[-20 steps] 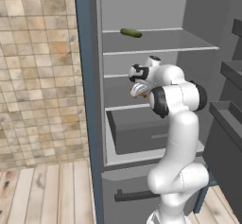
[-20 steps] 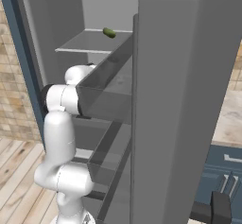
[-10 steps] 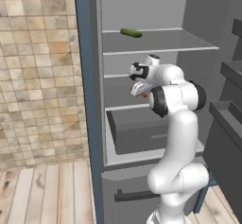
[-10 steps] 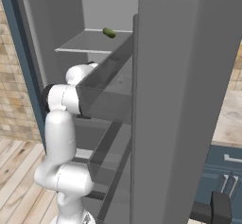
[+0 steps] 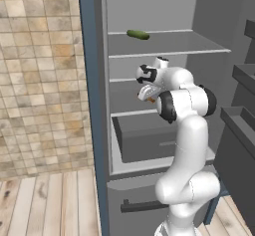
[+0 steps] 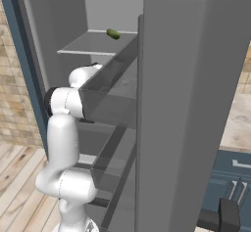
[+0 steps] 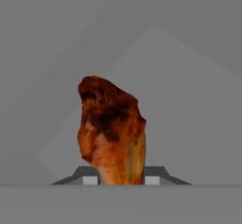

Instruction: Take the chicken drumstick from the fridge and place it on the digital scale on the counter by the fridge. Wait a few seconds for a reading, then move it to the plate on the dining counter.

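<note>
Compared w/ 1 s ago, almost nothing differs: arm, hand and all fridge contents sit in the same spots in both base views, and the camera has not shifted.

Left base view: white arm rises from lower right and bends forward into the open fridge (image 5: 199, 11). Its gripper (image 5: 145, 91) sits at mid-shelf height, just above the grey drawer (image 5: 144, 138). A bit of orange-brown, the chicken drumstick (image 5: 144, 95), shows at the fingertips. Hand view: drumstick (image 7: 111, 131) stands up from between the 2 fingers (image 7: 155, 176), meaty end up, narrow end down in the grip; the gripper is clenched on it. Behind it, plain grey fridge walls.

A green cucumber (image 5: 138, 34) lies on the top shelf (image 5: 164, 48), well above the hand and apart from it; in the right base view the cucumber (image 6: 113, 33) lies near the back of that shelf.

Edges and room: the fridge's dark blue-grey edge (image 5: 89, 80) runs vertically just left of the opening, w/ tan tiled wall (image 5: 40, 75) beyond it. Shelf above the hand has its front lip close over the wrist; drawer front is just below. Open space lies toward the camera, out of the fridge mouth. On the right, the open door's grey bins (image 5: 239, 125) stand beside the arm's elbow. Right base view: door (image 6: 196, 108) and its bins (image 6: 112, 99) stand in front of the forearm's end, so hand is hidden there; a beige counter (image 6: 240, 123) w/ dark blue front shows past the door at far right. Wood floor (image 5: 45, 200) lies lower left.
</note>
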Robot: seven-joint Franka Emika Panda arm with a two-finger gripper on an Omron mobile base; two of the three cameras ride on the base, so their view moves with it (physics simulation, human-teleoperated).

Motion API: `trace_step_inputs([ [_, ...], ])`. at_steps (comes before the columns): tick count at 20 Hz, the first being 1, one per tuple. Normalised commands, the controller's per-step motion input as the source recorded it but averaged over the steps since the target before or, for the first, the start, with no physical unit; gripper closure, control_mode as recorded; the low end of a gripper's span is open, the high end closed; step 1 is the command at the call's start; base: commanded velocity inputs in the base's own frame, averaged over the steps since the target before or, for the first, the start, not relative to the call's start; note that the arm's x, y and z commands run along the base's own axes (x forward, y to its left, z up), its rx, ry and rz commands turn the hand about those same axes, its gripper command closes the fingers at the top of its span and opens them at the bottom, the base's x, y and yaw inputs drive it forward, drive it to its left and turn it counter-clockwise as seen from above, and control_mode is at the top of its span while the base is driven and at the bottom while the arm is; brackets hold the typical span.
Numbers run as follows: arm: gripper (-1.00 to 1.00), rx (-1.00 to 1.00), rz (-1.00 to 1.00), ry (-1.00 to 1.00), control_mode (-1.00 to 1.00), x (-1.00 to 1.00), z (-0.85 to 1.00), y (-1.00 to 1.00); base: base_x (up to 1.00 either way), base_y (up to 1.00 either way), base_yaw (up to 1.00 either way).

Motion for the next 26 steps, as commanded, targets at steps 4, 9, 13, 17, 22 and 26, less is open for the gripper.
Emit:
trace_step_inputs([
  [4,1.0,0.0,0.0,0.0,-1.0,-0.02,0.0,0.0,0.0,0.0,0.0],
  [9,1.0,0.0,0.0,0.0,-1.0,-0.09,0.0,0.0,0.0,0.0,0.0],
  [13,1.0,0.0,0.0,0.0,-1.0,-0.22,0.0,0.0,0.0,0.0,0.0],
  [17,1.0,0.0,0.0,-0.02,-1.0,-0.34,0.01,0.0,0.0,0.0,0.0],
  [22,1.0,0.0,0.0,-0.09,-1.0,-0.48,0.03,0.0,0.0,0.0,0.0],
  [26,1.0,0.0,0.0,-0.13,-1.0,-0.51,0.0,0.0,0.0,0.0,0.0],
])
